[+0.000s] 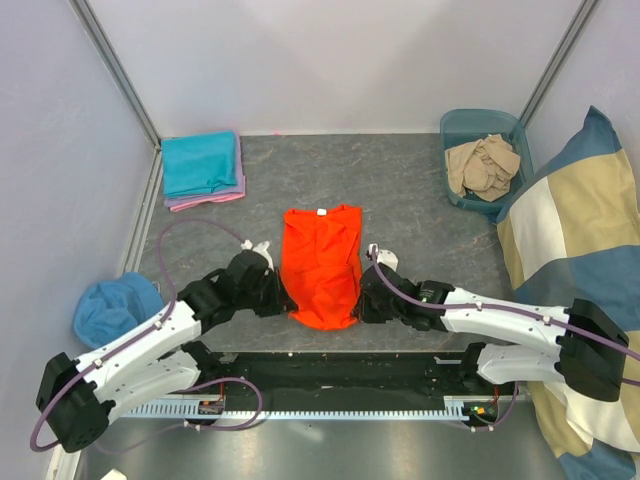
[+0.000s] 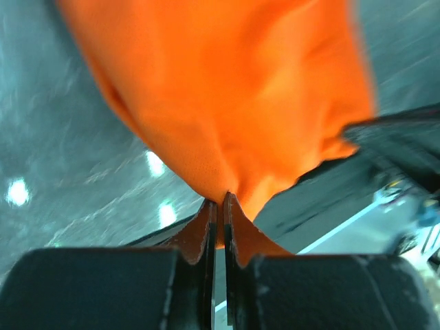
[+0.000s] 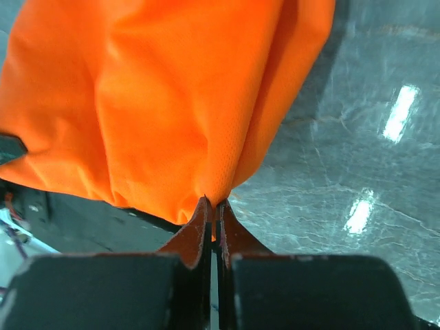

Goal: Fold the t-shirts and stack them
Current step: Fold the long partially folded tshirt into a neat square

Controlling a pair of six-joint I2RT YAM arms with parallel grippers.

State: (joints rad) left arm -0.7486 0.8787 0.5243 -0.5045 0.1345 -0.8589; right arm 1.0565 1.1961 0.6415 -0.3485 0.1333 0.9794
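My left end effector [image 2: 216,199] was closed almost completely, its two fingertips pinching a small peak of the orange t-shirt [image 1: 322,265] at the shirt's near left corner. My right end effector [image 3: 212,201] was clamped just as tightly on the near right corner, with only a thin fold of orange cloth between the tips. From each pinch the fabric fanned out in soft creases away from my wrists.

The shirt lay lengthwise in the middle of the grey tabletop [image 1: 420,200], between my two arms. It formed a narrow strip, with the white neck label [image 1: 322,212] at the far end and the near end drawn in to a rounded taper between my grips.

At the far left corner, a folded teal t-shirt [image 1: 200,163] sat on top of a pink-lilac t-shirt [image 1: 205,200]. At the far right, a crumpled beige t-shirt [image 1: 483,165] lay in a blue bin [image 1: 455,125].
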